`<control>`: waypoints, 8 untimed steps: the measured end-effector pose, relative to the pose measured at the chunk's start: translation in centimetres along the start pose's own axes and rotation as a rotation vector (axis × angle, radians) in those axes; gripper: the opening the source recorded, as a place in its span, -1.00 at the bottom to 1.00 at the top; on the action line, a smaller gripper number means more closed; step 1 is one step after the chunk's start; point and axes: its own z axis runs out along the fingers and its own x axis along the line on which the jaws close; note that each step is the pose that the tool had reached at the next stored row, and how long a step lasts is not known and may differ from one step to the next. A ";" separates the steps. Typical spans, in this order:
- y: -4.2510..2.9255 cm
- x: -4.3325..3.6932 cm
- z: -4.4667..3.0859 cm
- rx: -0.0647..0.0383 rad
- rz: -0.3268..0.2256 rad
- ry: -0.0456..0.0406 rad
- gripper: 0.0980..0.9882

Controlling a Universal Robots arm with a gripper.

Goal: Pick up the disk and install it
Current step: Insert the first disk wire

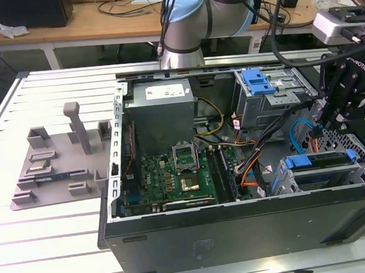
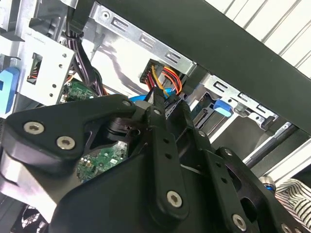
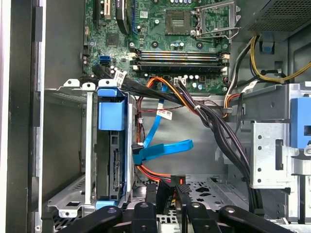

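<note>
Looks like the late part of installing: slotted upright in the cage (image 3: 88, 145), the disk (image 3: 115, 167), blue frame on top. Just beside the cage, the gripper (image 2: 166, 101), fingers (image 3: 150, 193) still part open, it seems, at a black plug (image 3: 165, 190) with red and orange wires. Calls for a steady hold and the plug lined up straight with the disk's back edge, well clear of the blue cable (image 3: 163, 149) by the cage. Inside the case (image 1: 241, 233): a green board (image 3: 180, 43) past the cage, plus many loose wires.
</note>
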 end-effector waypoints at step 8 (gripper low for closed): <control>0.00 0.00 0.02 0.000 0.000 -0.0002 -0.84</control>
